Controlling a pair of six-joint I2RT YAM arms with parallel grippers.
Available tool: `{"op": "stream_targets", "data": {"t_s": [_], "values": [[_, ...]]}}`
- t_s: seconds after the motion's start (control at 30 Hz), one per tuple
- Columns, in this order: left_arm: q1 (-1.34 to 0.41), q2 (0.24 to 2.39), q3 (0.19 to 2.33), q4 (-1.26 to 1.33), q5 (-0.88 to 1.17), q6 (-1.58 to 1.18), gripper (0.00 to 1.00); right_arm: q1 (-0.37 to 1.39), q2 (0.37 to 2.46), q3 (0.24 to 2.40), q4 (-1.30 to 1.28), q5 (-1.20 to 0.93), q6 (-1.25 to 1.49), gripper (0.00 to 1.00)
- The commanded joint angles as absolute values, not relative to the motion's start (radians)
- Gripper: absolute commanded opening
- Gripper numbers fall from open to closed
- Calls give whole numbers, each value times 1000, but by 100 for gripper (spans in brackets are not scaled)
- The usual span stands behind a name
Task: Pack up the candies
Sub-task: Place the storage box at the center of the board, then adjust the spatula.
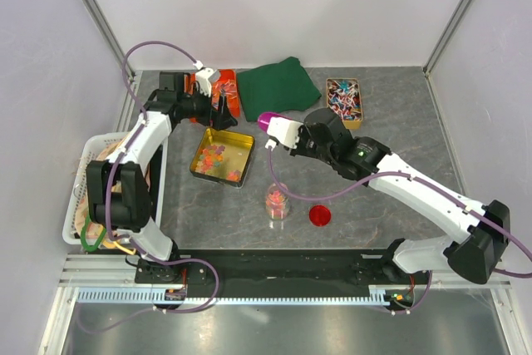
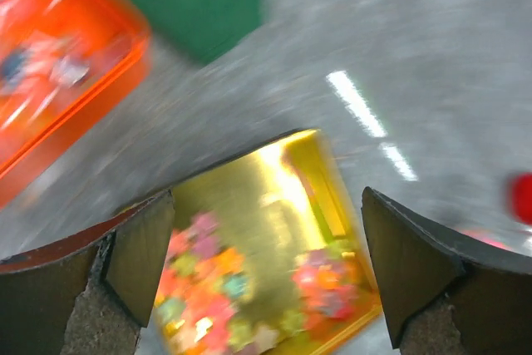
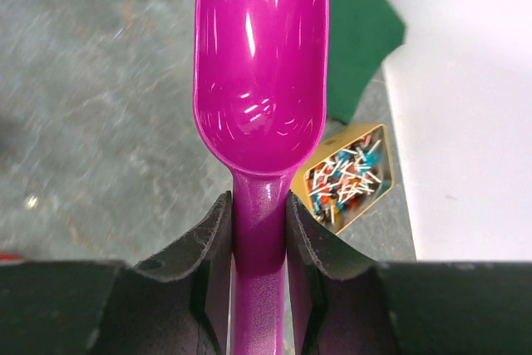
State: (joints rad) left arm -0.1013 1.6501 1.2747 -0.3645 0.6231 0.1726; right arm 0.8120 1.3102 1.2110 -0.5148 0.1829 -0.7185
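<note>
Top external view: the candies [image 1: 218,155] lie loose in a gold tin [image 1: 241,140] at table centre-left; a few more appear to sit in a small clear jar [image 1: 278,202] nearer the arm bases, with a red lid [image 1: 320,215] just beside it. The left gripper [image 1: 221,115] hangs at the tin's far edge. The right gripper [image 1: 281,130] carries a magenta scoop [image 1: 267,121] whose bowl is near the tin's far right corner. The scoop's long axis runs roughly leftward toward the tin, and the candies lie left of and slightly nearer than the bowl. Left wrist view: the jaws stand wide apart with nothing between them. The tin and its candies are directly below, the tin's far corner pointing away from the camera, and the picture is motion-blurred. Right wrist view: the jaws are clamped on the scoop's handle. The bowl is empty and points straight out from the fingers. A box of wrapped sweets [image 3: 345,176] and a green cloth [image 3: 357,31] lie beyond it. Judged from this layout, the right arm, which holds the tool, is the one placed to dip into the tin. The scoop must swing left and down to reach the pile.
</note>
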Motion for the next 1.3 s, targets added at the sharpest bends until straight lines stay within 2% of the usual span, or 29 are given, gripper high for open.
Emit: {"op": "stream_targets", "data": {"t_s": [0.0, 0.43, 1.0, 1.07, 1.17, 1.2, 1.27], "values": [[-95, 1673, 1357, -460, 946, 138, 100, 810, 1310, 1189, -324, 252, -672, 0], [-104, 1824, 1520, -463, 1340, 11, 99, 807, 1361, 1178, -245, 298, -663, 0], [-201, 1937, 1589, -423, 1316, -72, 80, 882, 1424, 1195, -225, 327, -666, 0], [-207, 1947, 1585, -422, 1321, -75, 76, 884, 1420, 1193, -224, 325, -667, 0], [-221, 1957, 1583, -422, 1327, -77, 60, 884, 1417, 1186, -222, 330, -667, 0], [-228, 1962, 1586, -422, 1328, -77, 49, 885, 1416, 1184, -219, 328, -667, 0], [-235, 1965, 1589, -420, 1328, -78, 39, 887, 1413, 1180, -218, 327, -667, 0]]}}
